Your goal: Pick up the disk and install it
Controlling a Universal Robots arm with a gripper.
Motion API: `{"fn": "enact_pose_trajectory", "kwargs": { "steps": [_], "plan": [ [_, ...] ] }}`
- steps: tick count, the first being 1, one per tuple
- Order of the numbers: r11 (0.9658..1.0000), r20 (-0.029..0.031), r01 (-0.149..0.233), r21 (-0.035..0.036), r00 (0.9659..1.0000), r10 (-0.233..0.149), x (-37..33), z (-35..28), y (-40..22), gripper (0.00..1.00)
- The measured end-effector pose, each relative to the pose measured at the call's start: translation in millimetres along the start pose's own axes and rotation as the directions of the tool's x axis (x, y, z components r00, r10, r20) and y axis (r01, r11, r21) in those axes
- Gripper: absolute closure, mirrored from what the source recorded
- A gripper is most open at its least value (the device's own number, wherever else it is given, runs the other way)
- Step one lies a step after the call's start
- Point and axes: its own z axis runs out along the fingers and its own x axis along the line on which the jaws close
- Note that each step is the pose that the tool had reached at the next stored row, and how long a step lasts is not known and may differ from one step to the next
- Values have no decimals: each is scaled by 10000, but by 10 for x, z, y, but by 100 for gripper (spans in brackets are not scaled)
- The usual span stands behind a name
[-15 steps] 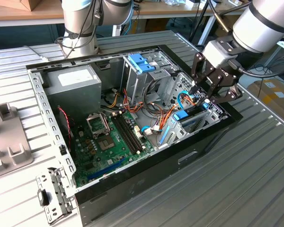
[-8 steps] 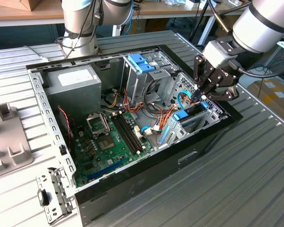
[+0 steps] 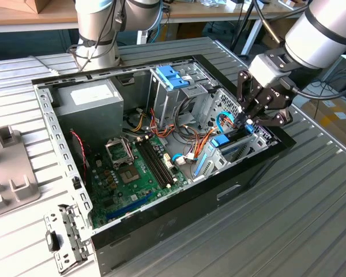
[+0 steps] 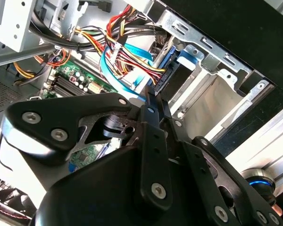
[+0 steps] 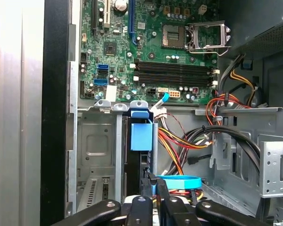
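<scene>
Blue plastic frames the disk [image 5: 140, 141], which stands on edge in a slot of the metal drive cage [image 5: 96, 150], its blue end tab [image 5: 141, 135] towards the motherboard [image 5: 151, 52]. In the exterior view the disk [image 3: 233, 149] sits at the case corner directly under the jaws.

One gripper [image 3: 249, 118] hangs just above the disk's upper edge; its black fingers [image 5: 151, 188] are drawn close together, almost touching, right over the carrier's rim. Whether they pinch the rim or only rest near it cannot be told (the tips hide the contact in both wrist views). In the second wrist view the gripper [image 4: 153, 101] points at the blue carrier edge [image 4: 172, 59] with a bundle of coloured wires [image 4: 132, 61] just beside the jaws.

Beyond the jaws lie one motherboard with four dark memory slots [image 5: 174, 74] and one open processor socket [image 5: 205, 35]. Farther off in the exterior view are one grey power-supply box [image 3: 86, 104], one light-blue latch block [image 3: 173, 77] and the one open black computer case [image 3: 179, 213] on a ribbed metal table [image 3: 300, 219].
</scene>
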Motion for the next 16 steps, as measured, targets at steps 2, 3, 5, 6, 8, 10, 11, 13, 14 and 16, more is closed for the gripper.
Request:
{"fn": "enact_pose_trajectory", "kwargs": {
  "steps": [2,3,5,6,8,10,11,13,14,16],
  "plan": [
    [10000,1,0,0,10000,0,5,8,0,84],
    [10000,0,0,0,10000,0,8,12,0,84],
    [10000,1,0,0,10000,0,12,19,0,84],
    [10000,2,0,0,10000,0,14,24,0,84],
    [10000,1,0,0,10000,0,19,36,0,84],
    [10000,0,0,0,10000,0,24,63,0,84],
    [10000,1,0,0,10000,0,27,73,-1,84],
    [10000,2,-8,0,10000,8,29,87,-1,84],
    [10000,1,-15,2,10000,15,30,93,-1,84],
    [10000,1,-19,3,10000,19,31,103,-2,84]
  ]
}}
